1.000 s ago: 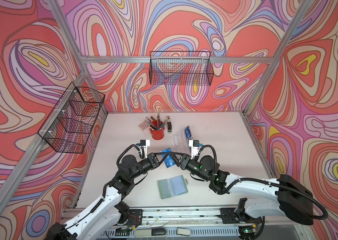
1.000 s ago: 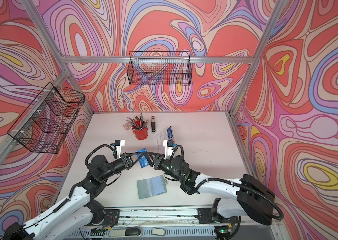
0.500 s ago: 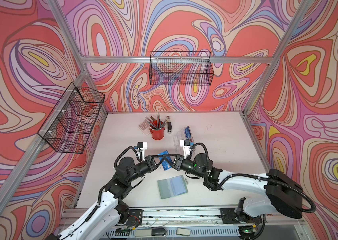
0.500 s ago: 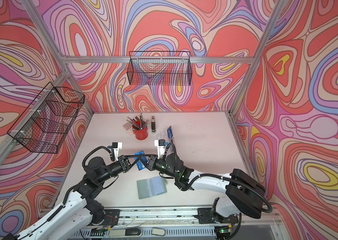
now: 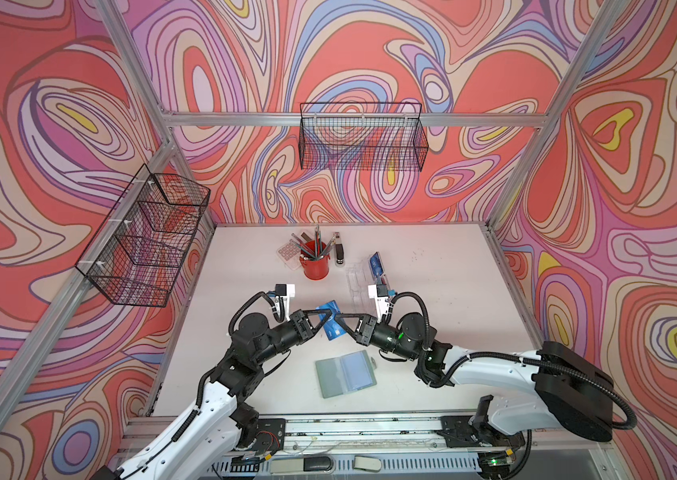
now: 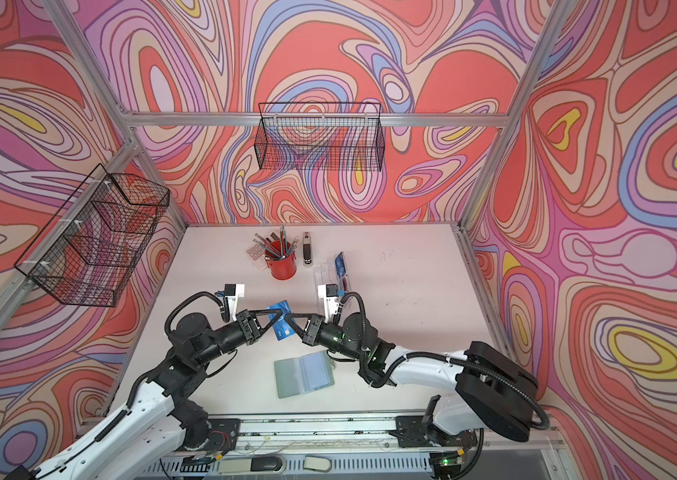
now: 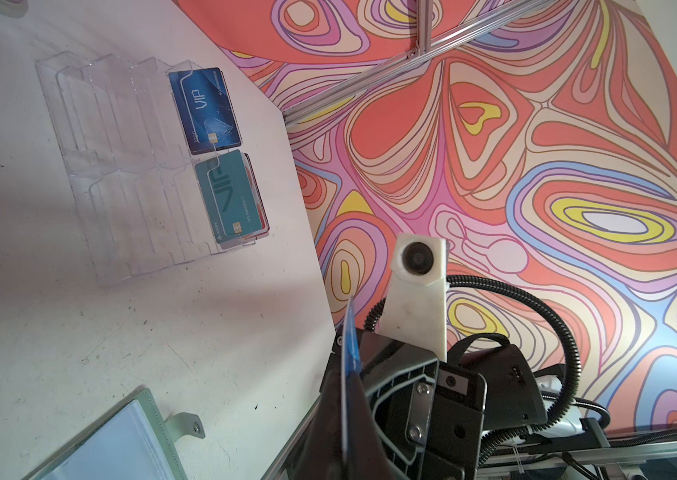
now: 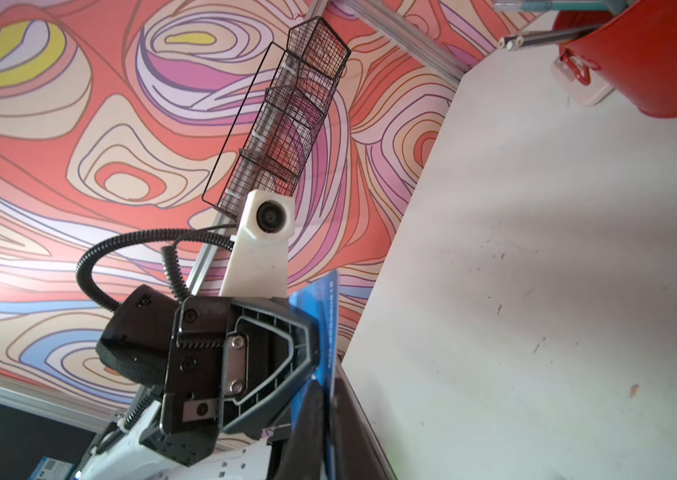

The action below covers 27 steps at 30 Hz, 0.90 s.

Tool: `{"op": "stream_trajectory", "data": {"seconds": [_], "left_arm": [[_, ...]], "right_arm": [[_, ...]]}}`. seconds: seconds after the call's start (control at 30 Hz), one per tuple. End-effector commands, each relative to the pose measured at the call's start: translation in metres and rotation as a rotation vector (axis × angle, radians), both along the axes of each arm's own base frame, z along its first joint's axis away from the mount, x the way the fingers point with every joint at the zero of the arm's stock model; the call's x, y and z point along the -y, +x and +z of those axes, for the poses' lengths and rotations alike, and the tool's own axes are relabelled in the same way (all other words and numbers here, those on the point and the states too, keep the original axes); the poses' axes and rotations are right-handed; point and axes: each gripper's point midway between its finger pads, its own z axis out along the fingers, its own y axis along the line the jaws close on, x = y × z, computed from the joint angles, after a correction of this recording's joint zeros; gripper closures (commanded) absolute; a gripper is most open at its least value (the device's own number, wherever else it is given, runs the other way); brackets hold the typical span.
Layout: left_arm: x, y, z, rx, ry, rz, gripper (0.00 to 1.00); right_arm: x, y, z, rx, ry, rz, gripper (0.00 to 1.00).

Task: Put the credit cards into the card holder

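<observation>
In both top views a blue credit card [image 5: 330, 322] [image 6: 283, 323] hangs on edge above the middle of the table, between the two grippers. My left gripper [image 5: 323, 318] is shut on it from the left. My right gripper [image 5: 340, 321] is shut on it from the right. The left wrist view shows the card's thin edge [image 7: 349, 353] between the left gripper's [image 7: 345, 415] jaws. In the right wrist view the card [image 8: 324, 316] runs into the shut right gripper [image 8: 328, 415]. The sage-green card holder [image 5: 345, 373] [image 7: 112, 444] lies open on the table below them. A dark blue credit card [image 7: 206, 110] and a teal one [image 7: 231, 199] stand in a clear acrylic stand [image 7: 120, 166].
A red cup of pens [image 5: 315, 264], a stapler [image 5: 339, 249] and a small keypad [image 5: 289, 251] sit at the back of the table. The acrylic stand [image 5: 359, 278] is just behind the right wrist. Wire baskets hang on the left wall [image 5: 145, 237] and back wall [image 5: 364, 139].
My right gripper's jaws have closed onto the blue card that the left gripper holds. Both arms stay nose to nose above the card holder.
</observation>
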Motion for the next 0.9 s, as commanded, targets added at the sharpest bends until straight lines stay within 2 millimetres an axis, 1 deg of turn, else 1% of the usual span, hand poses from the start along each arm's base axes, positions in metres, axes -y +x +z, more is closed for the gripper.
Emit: {"op": "stream_trajectory", "data": {"seconds": [0.0,0.03,0.07,0.1,0.17,0.23,0.27,0.33,0.4,0.47,0.57,0.67,0.8,0.87], "left_arm": [[0.001,-0.002,0.004,-0.006,0.029,-0.016,0.55],[-0.004,-0.002,-0.005,-0.032,0.078,0.014,0.38],[-0.012,-0.002,-0.016,-0.064,0.132,0.052,0.30],[-0.020,-0.002,-0.025,-0.086,0.171,0.091,0.28],[-0.041,-0.006,-0.048,-0.117,0.251,0.180,0.34],[-0.057,-0.011,-0.065,-0.136,0.301,0.242,0.33],[-0.063,-0.014,-0.072,-0.143,0.324,0.258,0.33],[-0.068,-0.022,-0.084,-0.157,0.366,0.247,0.33],[-0.067,-0.030,-0.093,-0.175,0.398,0.207,0.35],[-0.063,-0.037,-0.103,-0.195,0.415,0.157,0.37],[-0.056,-0.046,-0.124,-0.248,0.424,0.094,0.40],[-0.053,-0.053,-0.144,-0.301,0.438,0.053,0.42],[-0.046,-0.061,-0.168,-0.374,0.413,0.007,0.47],[-0.043,-0.060,-0.173,-0.376,0.393,-0.001,0.48]], "right_arm": [[-0.001,-0.003,-0.002,-0.001,-0.005,0.008,1.00],[0.004,0.002,-0.009,-0.013,-0.044,-0.033,1.00],[0.011,0.007,-0.018,-0.034,-0.094,-0.081,1.00],[0.018,0.011,-0.026,-0.049,-0.131,-0.124,1.00],[0.038,0.015,-0.044,-0.086,-0.181,-0.205,1.00],[0.051,0.014,-0.061,-0.119,-0.203,-0.243,1.00],[0.055,0.012,-0.070,-0.136,-0.214,-0.249,1.00],[0.059,0.006,-0.085,-0.159,-0.222,-0.248,1.00],[0.060,-0.001,-0.097,-0.170,-0.242,-0.251,1.00],[0.056,-0.009,-0.109,-0.177,-0.277,-0.248,1.00],[0.049,-0.018,-0.123,-0.189,-0.317,-0.226,1.00],[0.049,-0.020,-0.141,-0.210,-0.351,-0.227,1.00],[0.043,-0.024,-0.156,-0.225,-0.356,-0.206,1.00],[0.039,-0.024,-0.163,-0.232,-0.362,-0.200,1.00]]}}
